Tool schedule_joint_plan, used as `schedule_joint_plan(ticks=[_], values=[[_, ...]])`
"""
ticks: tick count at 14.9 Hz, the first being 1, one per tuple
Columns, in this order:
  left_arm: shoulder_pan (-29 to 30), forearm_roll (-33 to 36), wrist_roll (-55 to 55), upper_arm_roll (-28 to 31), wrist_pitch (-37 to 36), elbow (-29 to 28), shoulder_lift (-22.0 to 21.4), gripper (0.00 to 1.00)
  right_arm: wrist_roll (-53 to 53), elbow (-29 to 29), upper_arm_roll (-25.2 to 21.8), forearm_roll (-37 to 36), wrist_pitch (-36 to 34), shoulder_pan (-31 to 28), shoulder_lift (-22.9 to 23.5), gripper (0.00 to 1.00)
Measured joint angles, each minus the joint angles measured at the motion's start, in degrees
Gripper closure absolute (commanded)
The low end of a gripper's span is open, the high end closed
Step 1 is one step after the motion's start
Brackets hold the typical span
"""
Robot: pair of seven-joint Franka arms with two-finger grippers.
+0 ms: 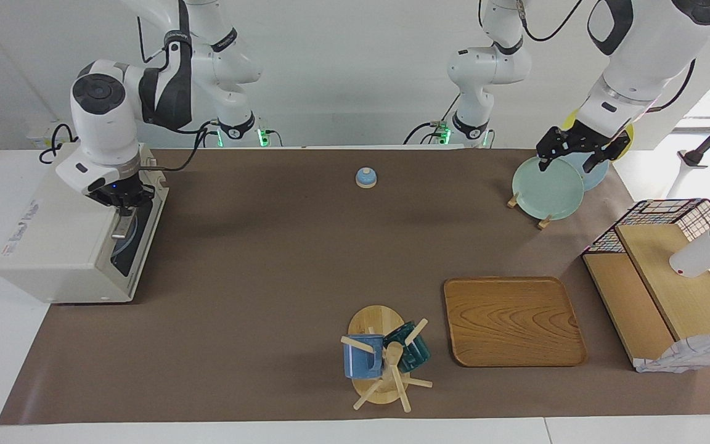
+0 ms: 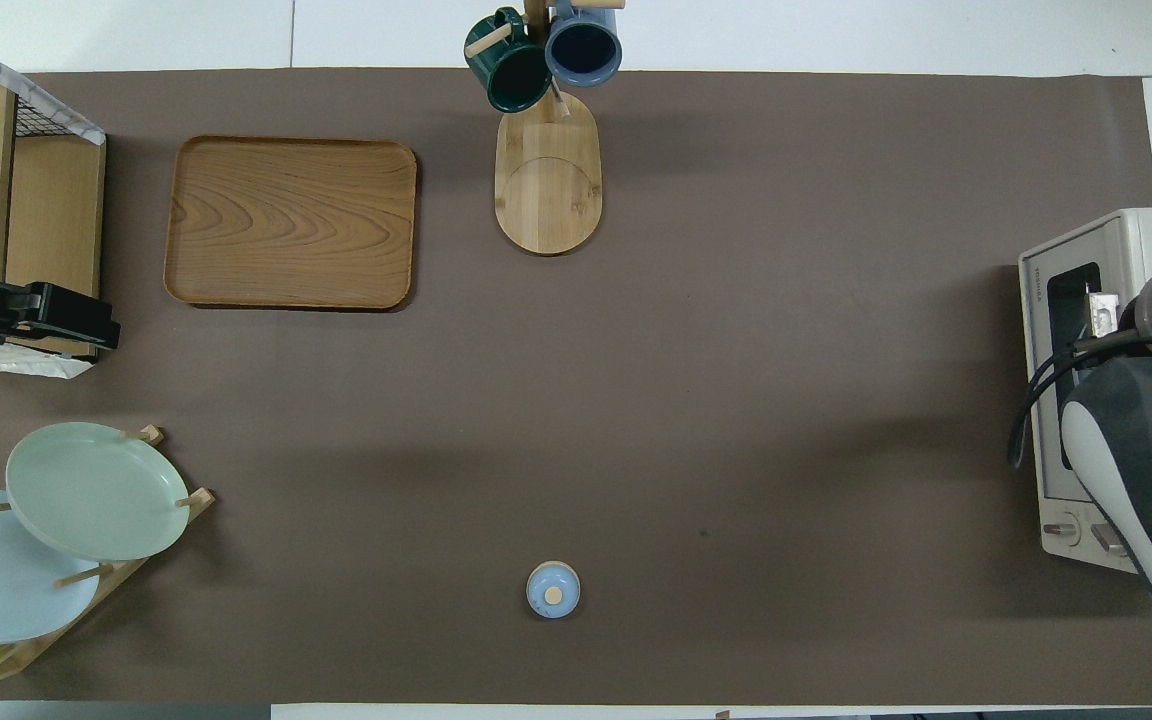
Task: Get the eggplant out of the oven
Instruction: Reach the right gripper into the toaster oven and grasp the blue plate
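Note:
The white-cream oven [image 1: 53, 246] stands at the right arm's end of the table, its dark glass door shut; it also shows in the overhead view [image 2: 1086, 260]. My right gripper [image 1: 122, 206] is down at the top edge of the door, at the metal bar handle [image 1: 121, 227]; in the overhead view it [image 2: 1104, 312] sits over the glass. The eggplant is hidden; only a pale curved shape shows through the glass. My left gripper [image 1: 569, 161] is open and empty, up beside the plate rack [image 1: 546, 188], and the left arm waits there.
A small blue bell [image 1: 366, 177] sits near the robots at mid-table. A wooden tray [image 1: 512, 320] and a mug tree [image 1: 386, 357] with two mugs lie farther from the robots. A wooden shelf with a wire basket [image 1: 669, 290] stands at the left arm's end.

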Motion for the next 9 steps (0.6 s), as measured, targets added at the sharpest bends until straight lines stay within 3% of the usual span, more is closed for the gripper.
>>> schedule_joint_plan(ticks=[9], values=[[0.00, 0.00, 0.00, 0.00, 0.00, 0.00, 0.00, 0.00, 2.86, -5.67, 1.35, 2.09, 6.83, 3.67, -1.81, 1.00]])
